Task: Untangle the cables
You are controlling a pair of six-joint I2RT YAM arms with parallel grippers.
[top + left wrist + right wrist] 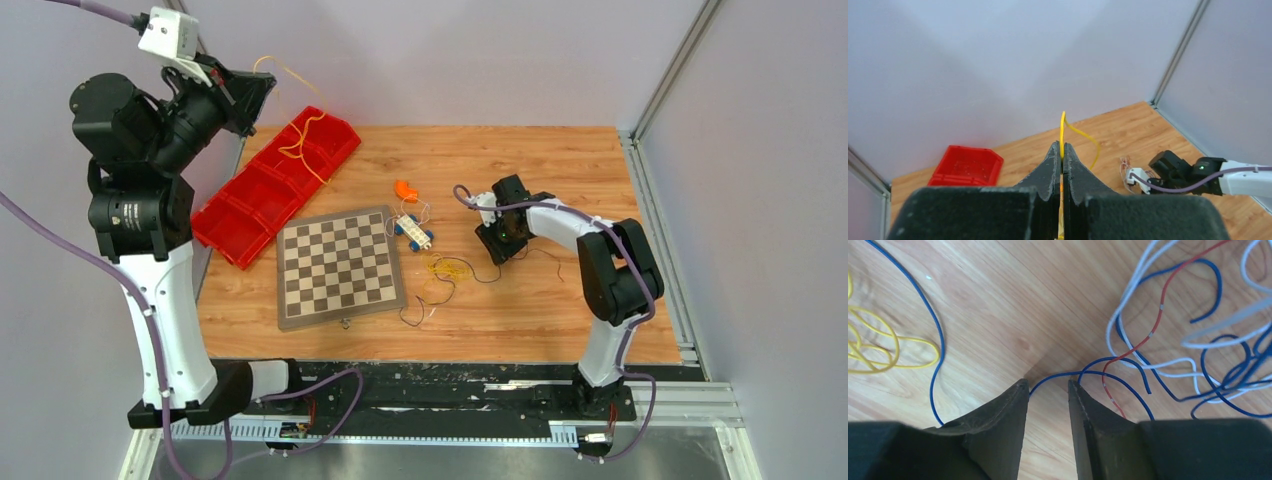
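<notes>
My left gripper (266,88) is raised high at the back left and shut (1062,146) on a thin yellow cable (1063,127). That cable hangs down over the red bin (304,148). A tangle of yellow cable (450,268) and darker strands lies on the table right of the chessboard. My right gripper (505,246) is low over the table and open (1048,382). A blue wire (1058,375) crosses at its fingertips. Yellow loops (878,345) lie to its left. Blue, white (1128,325) and red (1153,330) wires are tangled to its right.
A red divided bin (250,215) lies at the back left and shows in the left wrist view (968,165). A chessboard (340,265) lies mid-table. An orange piece (405,190) and a small white and blue block (413,232) sit behind the tangle. Walls close in the back and the right.
</notes>
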